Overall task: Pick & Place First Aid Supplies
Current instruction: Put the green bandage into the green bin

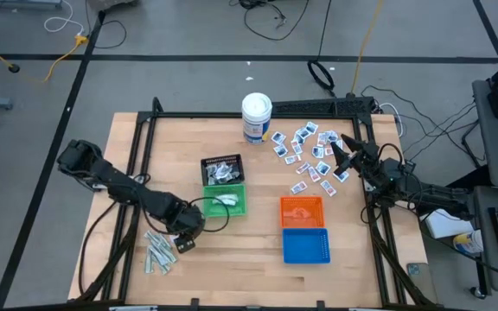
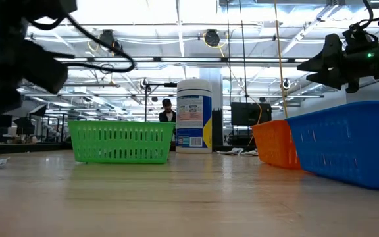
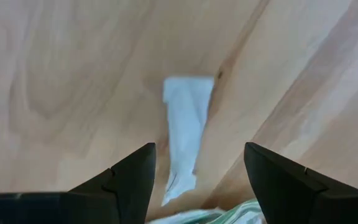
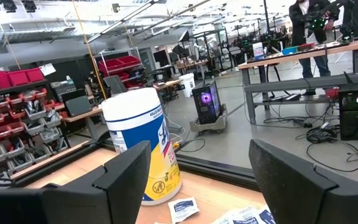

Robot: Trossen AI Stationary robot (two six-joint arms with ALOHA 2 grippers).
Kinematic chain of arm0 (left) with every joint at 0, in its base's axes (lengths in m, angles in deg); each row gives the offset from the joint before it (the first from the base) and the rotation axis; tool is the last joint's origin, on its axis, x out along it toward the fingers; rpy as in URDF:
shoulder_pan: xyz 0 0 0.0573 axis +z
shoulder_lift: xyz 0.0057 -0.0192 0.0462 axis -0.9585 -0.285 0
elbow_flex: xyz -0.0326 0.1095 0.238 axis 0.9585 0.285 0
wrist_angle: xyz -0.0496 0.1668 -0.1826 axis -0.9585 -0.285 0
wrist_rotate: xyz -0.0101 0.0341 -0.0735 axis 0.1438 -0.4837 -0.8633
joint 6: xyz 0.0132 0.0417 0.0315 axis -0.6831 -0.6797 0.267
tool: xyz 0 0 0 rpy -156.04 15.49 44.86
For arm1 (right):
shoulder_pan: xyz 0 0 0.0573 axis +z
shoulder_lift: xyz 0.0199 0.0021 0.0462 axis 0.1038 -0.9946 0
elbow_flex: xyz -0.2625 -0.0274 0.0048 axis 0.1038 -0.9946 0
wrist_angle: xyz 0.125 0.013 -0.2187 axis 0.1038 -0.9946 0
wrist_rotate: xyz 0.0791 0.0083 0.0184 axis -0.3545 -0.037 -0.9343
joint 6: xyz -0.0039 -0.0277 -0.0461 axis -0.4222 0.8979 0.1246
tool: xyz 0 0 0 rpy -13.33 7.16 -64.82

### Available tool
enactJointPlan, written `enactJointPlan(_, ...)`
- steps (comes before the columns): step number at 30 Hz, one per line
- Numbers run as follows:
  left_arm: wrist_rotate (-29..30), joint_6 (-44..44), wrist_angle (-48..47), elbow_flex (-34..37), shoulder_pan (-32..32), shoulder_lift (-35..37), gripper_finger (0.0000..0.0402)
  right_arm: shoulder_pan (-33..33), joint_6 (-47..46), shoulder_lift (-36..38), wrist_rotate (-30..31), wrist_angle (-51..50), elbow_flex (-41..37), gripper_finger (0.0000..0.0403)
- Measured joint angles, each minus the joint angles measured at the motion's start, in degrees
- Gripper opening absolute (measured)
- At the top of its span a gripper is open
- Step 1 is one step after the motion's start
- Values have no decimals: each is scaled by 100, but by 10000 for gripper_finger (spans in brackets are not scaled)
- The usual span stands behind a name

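While the left gripper (image 3: 197, 180) hangs low over the table (image 1: 258, 259) with its fingers spread and nothing clamped, a pale strip packet (image 3: 184, 134) lies flat between them. More strip packets (image 1: 158, 251) lie just beside it. Farther off, the right gripper (image 1: 342, 156) stands wide apart and empty above the scattered white square packets (image 1: 305, 154), with the canister (image 4: 143, 145) beyond.

White blue-printed square packets (image 1: 311, 155) scattered flat far right; pale strips (image 1: 158, 250) near left
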Motion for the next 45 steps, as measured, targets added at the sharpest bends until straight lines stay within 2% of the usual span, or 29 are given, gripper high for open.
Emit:
enactJointPlan(7,-18,139,168,174,-245,-192,234,-1,0,0,2,1,0,267)
enactJointPlan(11,-23,121,221,174,-271,-258,211,-2,0,0,2,2,0,267)
enactJointPlan(15,24,94,142,174,-274,-262,156,-1,0,0,1,0,1,267)
enactJointPlan(23,219,128,-53,260,-268,-247,12,-2,0,0,2,1,1,267)
enactJointPlan(28,220,69,-310,198,-217,-221,7,-1,0,0,2,0,2,267)
enactJointPlan(38,344,-486,-1902,-111,177,649,3,-2,0,1,2,22,0,267)
enactJointPlan(41,438,-697,-2539,-375,439,687,2,-1,0,1,1,16,2,267)
enactJointPlan(45,684,-1463,-3147,-952,911,413,2,-2,0,0,2,17,2,267)
